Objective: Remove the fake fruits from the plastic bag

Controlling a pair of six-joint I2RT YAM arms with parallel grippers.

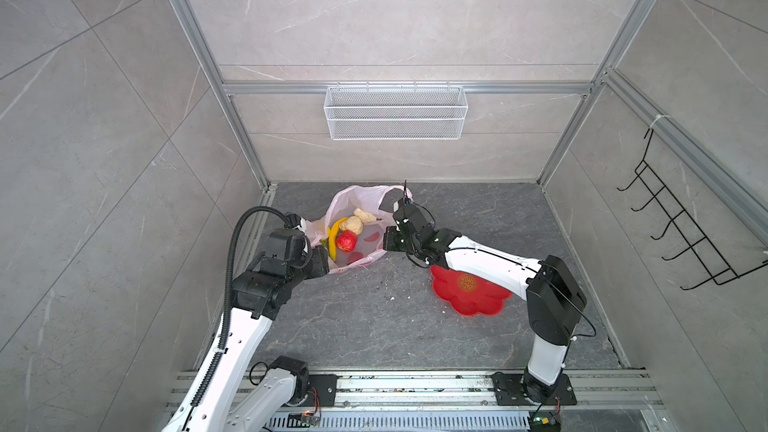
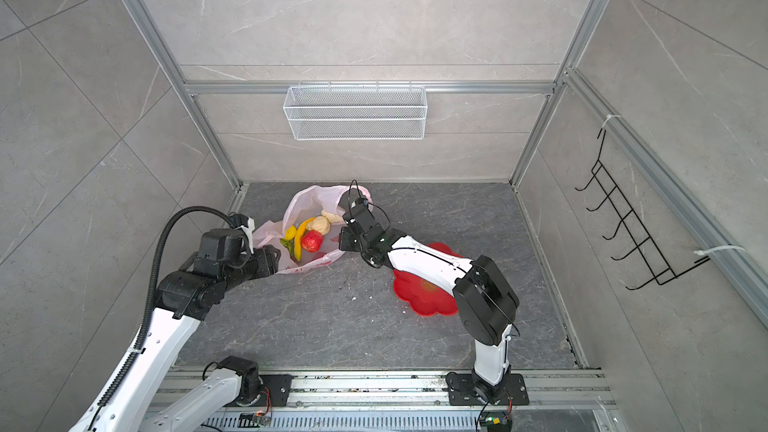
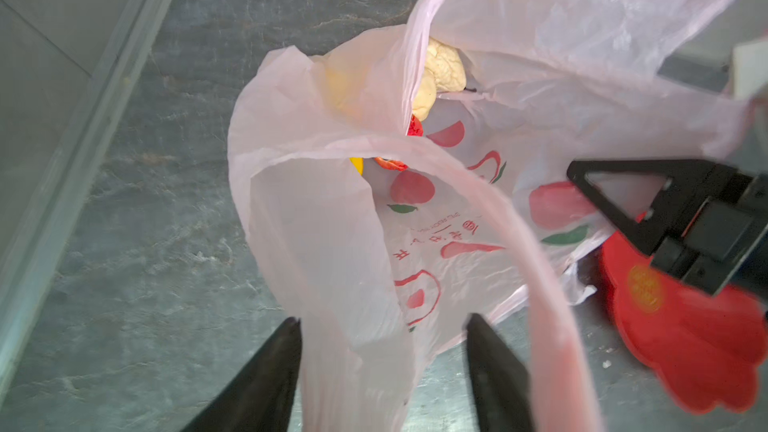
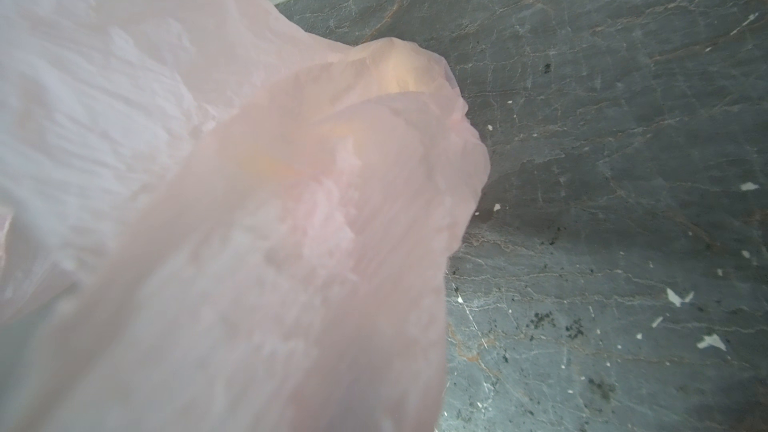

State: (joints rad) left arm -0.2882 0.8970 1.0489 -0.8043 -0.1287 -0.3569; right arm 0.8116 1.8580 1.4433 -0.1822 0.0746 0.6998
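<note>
The plastic bag (image 1: 347, 201) was held spread between both sets of jaws. The left gripper (image 3: 382, 320) was parted around a fold of film, and the right gripper (image 1: 387, 238) was closed on the opposite rim. The fake fruits (image 1: 346, 239) were seen inside, beyond the left fingertips, partly veiled by film and a loop handle (image 3: 519, 243). A red dish (image 1: 469, 297) was found to the right of the right jaws, under that arm.

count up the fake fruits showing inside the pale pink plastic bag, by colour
yellow: 2, long yellow plastic banana, lumpy yellow fruit
beige: 2, lumpy beige pieces
red: 1, small bumpy red fruit
green: 1, green piece, mostly hidden
total: 6, all inside the translucent pale-pink plastic bag
</note>
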